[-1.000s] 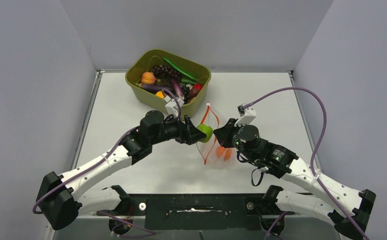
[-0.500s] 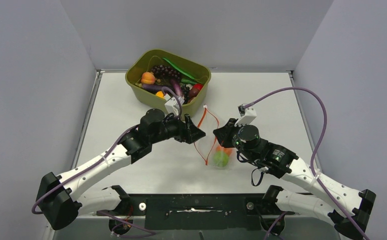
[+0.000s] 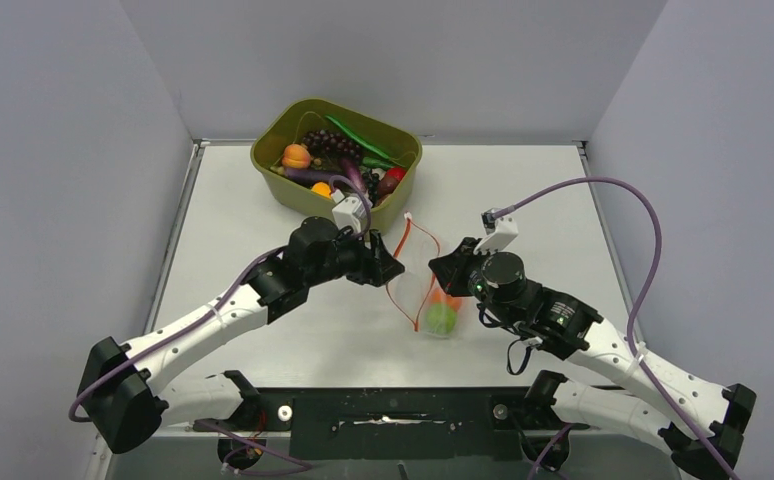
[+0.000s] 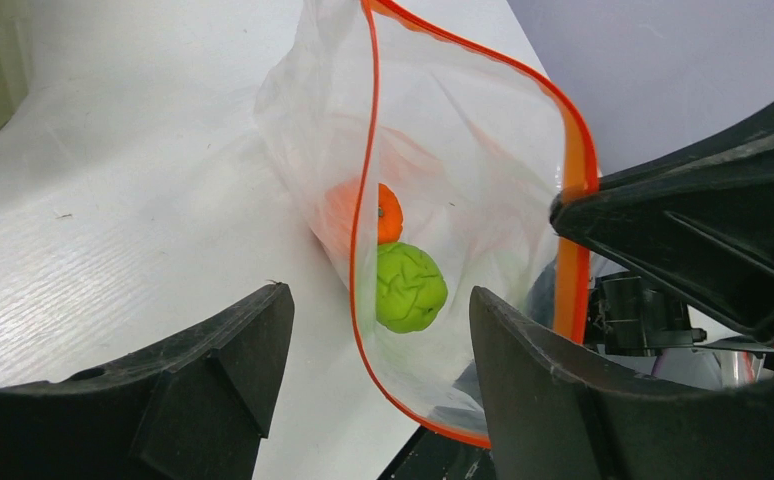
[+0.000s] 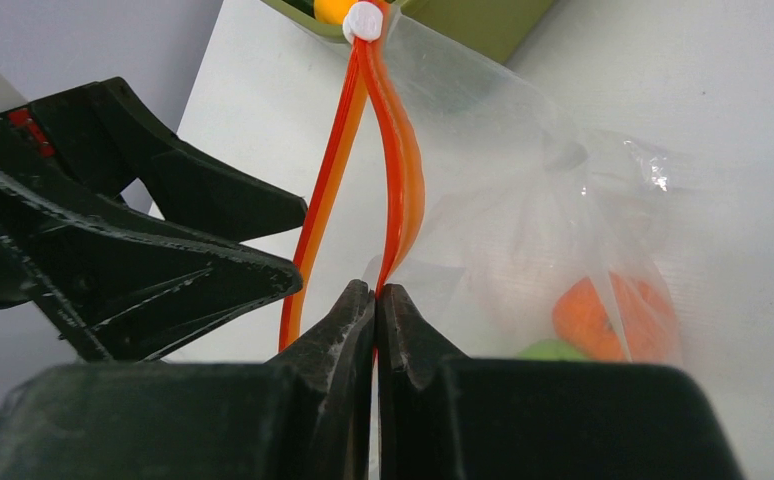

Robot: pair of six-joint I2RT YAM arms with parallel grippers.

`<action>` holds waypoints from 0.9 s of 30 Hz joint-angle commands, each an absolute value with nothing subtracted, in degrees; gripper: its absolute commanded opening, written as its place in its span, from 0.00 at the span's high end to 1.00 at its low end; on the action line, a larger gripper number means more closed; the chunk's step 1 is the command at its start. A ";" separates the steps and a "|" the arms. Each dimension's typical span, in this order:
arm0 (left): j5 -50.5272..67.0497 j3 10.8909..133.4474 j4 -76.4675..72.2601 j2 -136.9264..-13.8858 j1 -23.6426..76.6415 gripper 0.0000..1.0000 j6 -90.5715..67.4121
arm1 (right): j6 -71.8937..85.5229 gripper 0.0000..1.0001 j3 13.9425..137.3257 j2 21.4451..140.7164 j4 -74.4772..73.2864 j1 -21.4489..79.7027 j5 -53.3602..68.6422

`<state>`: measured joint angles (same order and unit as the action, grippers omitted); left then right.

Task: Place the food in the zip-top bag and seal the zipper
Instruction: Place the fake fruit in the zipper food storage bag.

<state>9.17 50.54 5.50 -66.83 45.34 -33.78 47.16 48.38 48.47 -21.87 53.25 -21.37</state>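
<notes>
The clear zip-top bag (image 3: 418, 262) stands with its mouth gaping, its red-orange zipper (image 3: 403, 240) forming a loop. A green round fruit (image 4: 410, 287) and an orange fruit (image 4: 389, 212) lie at its bottom. My right gripper (image 5: 375, 290) is shut on one side of the zipper (image 5: 400, 170) and holds the mouth up. My left gripper (image 4: 378, 305) hangs open and empty just outside the bag's mouth, looking straight in. From above, the left gripper (image 3: 391, 268) is to the left of the bag and the right gripper (image 3: 441, 268) to its right.
An olive-green tub (image 3: 273, 165) at the back holds more food: grapes (image 3: 325, 142), eggplants (image 3: 355, 180), an orange fruit (image 3: 296, 156), green beans (image 3: 358, 137). A white slider (image 5: 365, 20) sits at the zipper's far end. Grey walls enclose the table.
A second ago my left gripper held the green fruit at the bag's mouth. It let go, the fruit dropped to the bottom, and the empty jaws drew back slightly.
</notes>
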 commanded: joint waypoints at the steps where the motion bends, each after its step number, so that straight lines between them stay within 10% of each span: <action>1: 9.19 52.99 3.28 -68.02 45.79 0.50 -32.27 | 47.37 1.00 48.88 47.28 -20.46 53.04 -21.97; 8: 10.30 53.46 0.12 -67.85 45.94 1.00 -32.94 | 45.96 1.00 50.25 46.44 -23.40 52.93 -24.77; 20: 13.18 57.51 -7.28 -71.32 47.10 0.99 -37.07 | 44.25 1.00 54.99 39.21 -29.51 52.99 -32.10; 27: 7.64 57.47 -2.03 -72.13 47.07 0.55 -35.65 | 47.53 1.00 49.78 42.74 -26.99 53.06 -28.35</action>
<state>11.38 55.35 -2.61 -72.73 46.94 -36.64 45.71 52.31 40.80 -30.59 53.23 -29.93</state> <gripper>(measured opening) 0.385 0.028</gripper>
